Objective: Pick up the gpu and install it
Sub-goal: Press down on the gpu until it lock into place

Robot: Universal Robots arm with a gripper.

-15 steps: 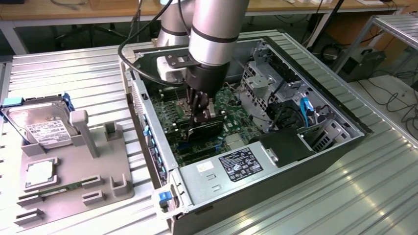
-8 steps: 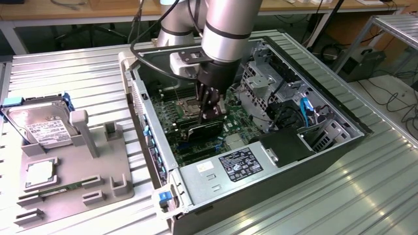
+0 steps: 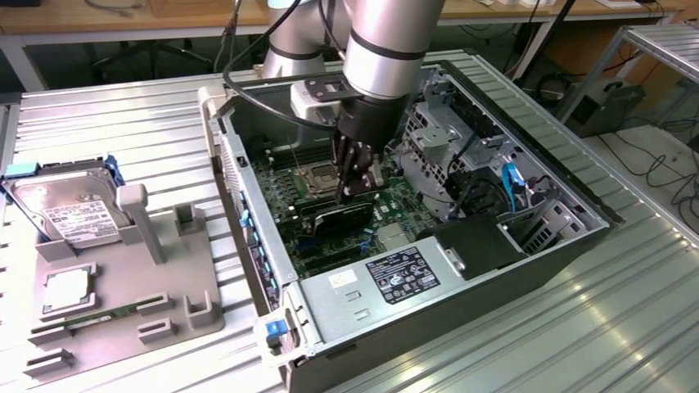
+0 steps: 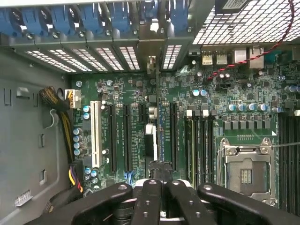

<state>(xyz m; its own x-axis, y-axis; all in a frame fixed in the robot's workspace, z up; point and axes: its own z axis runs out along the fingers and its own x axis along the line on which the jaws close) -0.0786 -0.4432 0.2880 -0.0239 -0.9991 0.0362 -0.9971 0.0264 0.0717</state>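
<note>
The gpu [image 3: 333, 219] is a thin dark card standing on edge inside the open computer case [image 3: 568, 237], just over the green motherboard [image 3: 388, 217]. My gripper [image 3: 352, 196] reaches straight down into the case and is shut on the card's upper edge. In the wrist view the gpu [image 4: 152, 140] shows edge-on as a narrow strip between the long black expansion slots [image 4: 126, 136]. Its silvery bracket end [image 4: 151, 65] lies at the case's rear slot openings. My gripper [image 4: 162, 180] has its black fingers [image 4: 150, 199] pressed together on the card. Whether the card sits fully in a slot I cannot tell.
The CPU socket [image 3: 317, 176] and drive cages [image 3: 437, 135] flank the gripper. Blue slot latches [image 4: 122, 18] line the case's rear wall. On the exterior view's left a grey fixture [image 3: 120, 303] carries a hard drive [image 3: 65, 209], a processor [image 3: 68, 291] and a memory stick [image 3: 104, 318].
</note>
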